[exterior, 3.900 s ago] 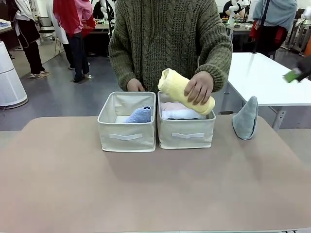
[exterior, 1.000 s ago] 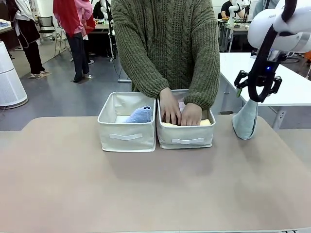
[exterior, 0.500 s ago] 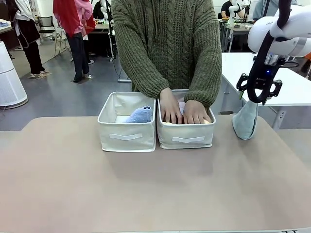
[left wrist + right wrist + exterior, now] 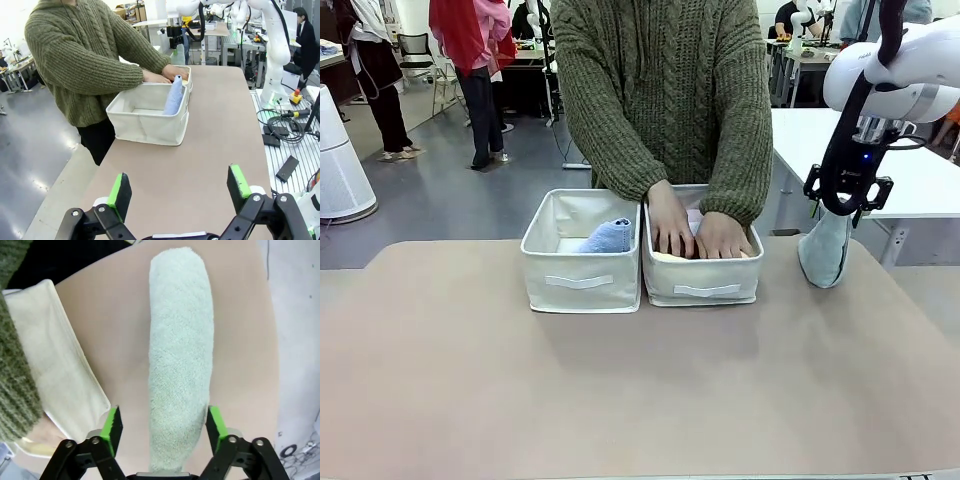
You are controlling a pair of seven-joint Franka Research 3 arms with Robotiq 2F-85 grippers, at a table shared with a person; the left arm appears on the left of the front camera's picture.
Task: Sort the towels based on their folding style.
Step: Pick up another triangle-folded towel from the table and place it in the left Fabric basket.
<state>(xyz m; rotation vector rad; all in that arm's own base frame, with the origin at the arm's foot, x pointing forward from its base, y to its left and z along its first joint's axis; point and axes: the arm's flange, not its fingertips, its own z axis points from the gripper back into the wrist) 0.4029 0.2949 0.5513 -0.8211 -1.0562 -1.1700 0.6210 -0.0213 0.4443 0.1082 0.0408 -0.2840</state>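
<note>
grey-blue cone towel [image 4: 825, 250] upright on table [image 4: 620, 400], light-blue towel [image 4: 610, 236] in left bin [image 4: 580, 282]

2 beige fabric bins, the left bin [image 4: 580, 285] and the right bin [image 4: 705, 290], stand touching side by side on a tan table [image 4: 620, 400], toward 12 o'clock on its top. Each has a flat strap handle on its near wall. A person in an olive cable-knit sweater [image 4: 665, 90] stands just behind them. A white table [image 4: 800, 160] is at 2 o'clock and a white round appliance [image 4: 335, 170] at 9 o'clock.
</note>
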